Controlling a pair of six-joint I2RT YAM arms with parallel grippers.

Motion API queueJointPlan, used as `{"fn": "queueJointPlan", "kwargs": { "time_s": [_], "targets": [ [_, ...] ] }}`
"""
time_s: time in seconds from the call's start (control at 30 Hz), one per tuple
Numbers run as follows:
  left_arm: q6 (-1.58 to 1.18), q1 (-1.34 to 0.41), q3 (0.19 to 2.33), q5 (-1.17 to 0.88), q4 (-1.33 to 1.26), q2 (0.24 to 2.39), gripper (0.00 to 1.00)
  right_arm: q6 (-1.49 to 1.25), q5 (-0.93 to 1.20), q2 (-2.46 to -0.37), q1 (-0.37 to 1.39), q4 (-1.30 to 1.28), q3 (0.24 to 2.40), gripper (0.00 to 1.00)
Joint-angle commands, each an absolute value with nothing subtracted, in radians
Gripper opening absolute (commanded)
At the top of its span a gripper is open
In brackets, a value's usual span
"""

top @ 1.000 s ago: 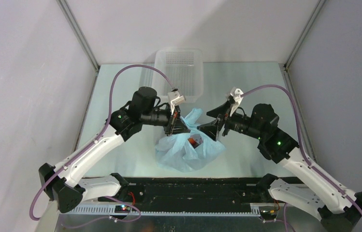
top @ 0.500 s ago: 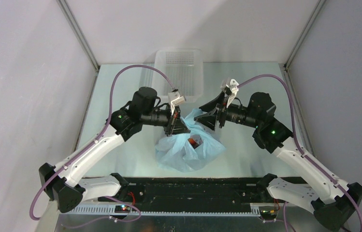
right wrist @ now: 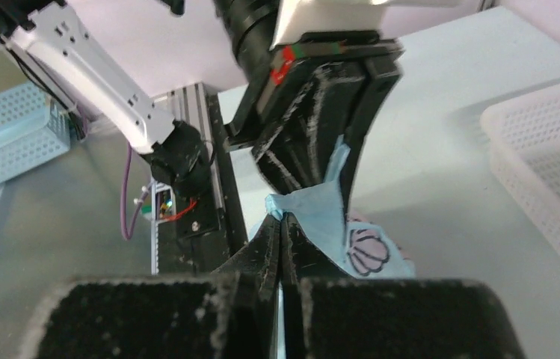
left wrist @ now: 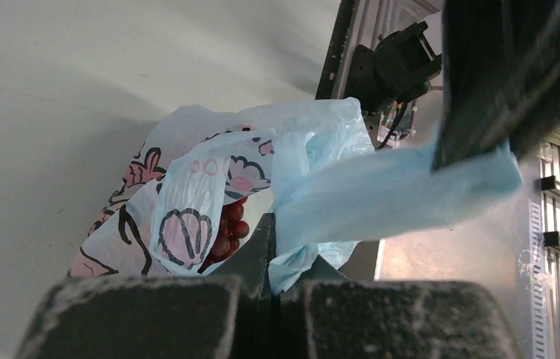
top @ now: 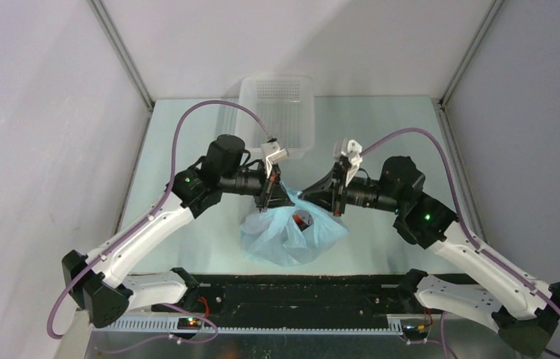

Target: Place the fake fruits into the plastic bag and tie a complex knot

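Above the plastic bag, the left hand and right hand both pinch its blue top tight. With grapes inside, this looks like tying: next, cross and pull.

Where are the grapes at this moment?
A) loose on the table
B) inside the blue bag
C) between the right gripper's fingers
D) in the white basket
B: the left wrist view shows the grapes inside the bag, partly behind its printed plastic.
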State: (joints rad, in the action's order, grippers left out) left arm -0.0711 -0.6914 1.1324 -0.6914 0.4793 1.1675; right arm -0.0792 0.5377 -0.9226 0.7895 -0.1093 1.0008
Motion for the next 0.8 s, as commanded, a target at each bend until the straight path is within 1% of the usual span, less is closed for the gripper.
{"fn": "queueJointPlan", "kwargs": {
  "time_s": [0.0,0.17,0.37,0.43,0.57,0.77],
  "targets": [
    [-0.075,-0.681,1.131,-0.658,0.473,1.178,0.0,-0.038,0.353,-0.868,0.944,-0.193,0.994,0.0],
    [-0.08,-0.676,1.129,-0.655,0.474,1.178,0.0,-0.043,0.127,-0.858,1.131,-0.204,0.891,0.0],
    [-0.08,-0.674,1.14,-0.677,0.497,1.185,0.0,0.034,-0.187,-0.903,1.27,-0.215,0.82,0.0],
    [-0.079,-0.675,1.141,-0.684,0.51,1.183,0.0,0.066,-0.239,-0.913,1.293,-0.216,0.808,0.0],
    [-0.088,-0.675,1.136,-0.696,0.533,1.175,0.01,0.11,-0.267,-0.916,1.313,-0.21,0.802,0.0],
    [-0.109,-0.675,1.126,-0.724,0.566,1.157,0.14,0.141,-0.277,-0.912,1.335,-0.18,0.803,0.0]
  ]
}}
